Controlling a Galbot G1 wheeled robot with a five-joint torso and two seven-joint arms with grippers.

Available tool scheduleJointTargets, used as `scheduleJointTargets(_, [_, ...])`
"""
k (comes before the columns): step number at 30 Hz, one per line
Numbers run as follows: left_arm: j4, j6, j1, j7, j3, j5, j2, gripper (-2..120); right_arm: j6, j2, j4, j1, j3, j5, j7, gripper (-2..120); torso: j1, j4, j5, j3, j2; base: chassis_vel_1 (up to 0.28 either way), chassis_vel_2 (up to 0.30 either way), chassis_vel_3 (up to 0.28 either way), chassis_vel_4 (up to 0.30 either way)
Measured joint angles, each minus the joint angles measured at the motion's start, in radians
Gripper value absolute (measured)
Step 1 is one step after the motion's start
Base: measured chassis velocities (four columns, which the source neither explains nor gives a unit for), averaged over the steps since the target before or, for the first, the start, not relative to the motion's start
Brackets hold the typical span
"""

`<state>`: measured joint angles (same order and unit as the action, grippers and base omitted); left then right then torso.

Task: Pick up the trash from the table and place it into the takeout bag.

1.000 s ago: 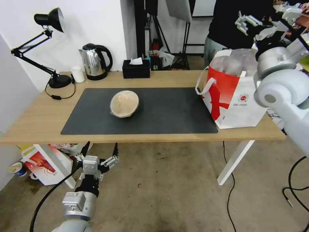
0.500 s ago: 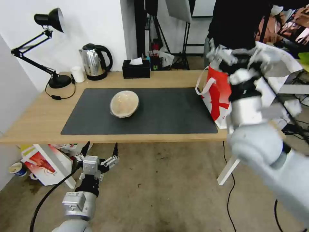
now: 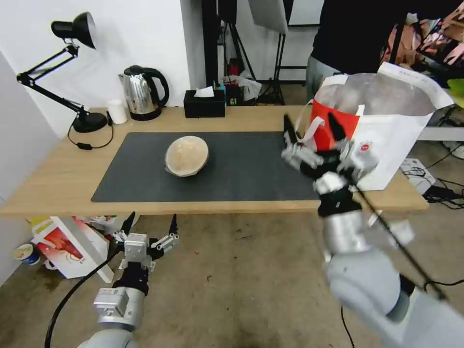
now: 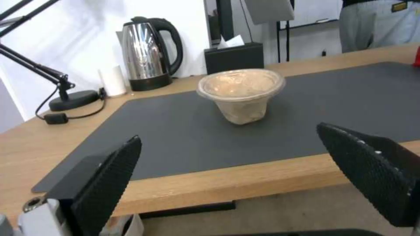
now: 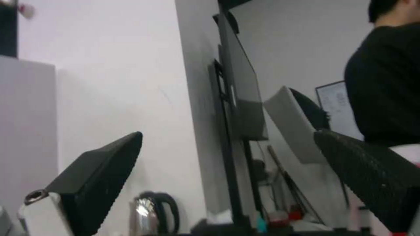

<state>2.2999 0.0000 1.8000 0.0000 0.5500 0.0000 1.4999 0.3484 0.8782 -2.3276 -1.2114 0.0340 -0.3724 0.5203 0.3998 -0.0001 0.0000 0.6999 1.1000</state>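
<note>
Left to right across the long light-wood table (image 3: 53,179) with its dark grey rectangular mat (image 3: 251,169):

1. Black articulated desk lamp (image 3: 72,29), far left rear; small white cup (image 3: 116,111) and steel electric kettle (image 3: 141,92) beside it. Clear of the work.
2. Left gripper (image 3: 150,227), low in front of the table's near edge, left of centre, fingers spread apart and empty.
3. Round beige-brown bowl (image 3: 187,155), upright on the mat, left of its middle. In the left wrist view the bowl (image 4: 241,93) sits straight ahead between the spread fingertips, beyond the table edge; being round, it offers no long axis. By judgement the left gripper is the nearer one, with bare mat in between.
4. Black tissue box (image 3: 204,103), behind the mat at the rear edge.
5. Right gripper (image 3: 314,133), raised over the mat's right end, fingers released, holding nothing.
6. Large boxy white takeout bag with red pattern and foil lining (image 3: 382,145), mouth open, at the table's right end, just beside the right gripper.
</note>
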Motion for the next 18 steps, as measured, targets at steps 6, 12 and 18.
scheduleJointTargets(6, [0.0,0.0,0.0,0.0,0.0,0.0,0.0,100,0.01,-0.005,0.008,-0.05,-0.002,0.075,0.056,100,0.0,0.0002,-0.0001,0.0,0.0,0.0,0.0,0.0,0.0])
scheduleJointTargets(12, [0.0,0.0,0.0,0.0,0.0,0.0,0.0,100,-0.009,-0.012,-0.006,-0.116,-0.006,0.145,0.116,100,0.0,0.0,0.0,0.0,0.0,0.0,0.0,0.0,0.0])
scheduleJointTargets(18, [0.0,0.0,0.0,0.0,0.0,0.0,0.0,100,-0.014,-0.012,-0.01,-0.192,-0.015,0.199,0.187,100,0.0,0.0002,0.0,0.0,0.0,0.0,0.0,0.0,0.0])
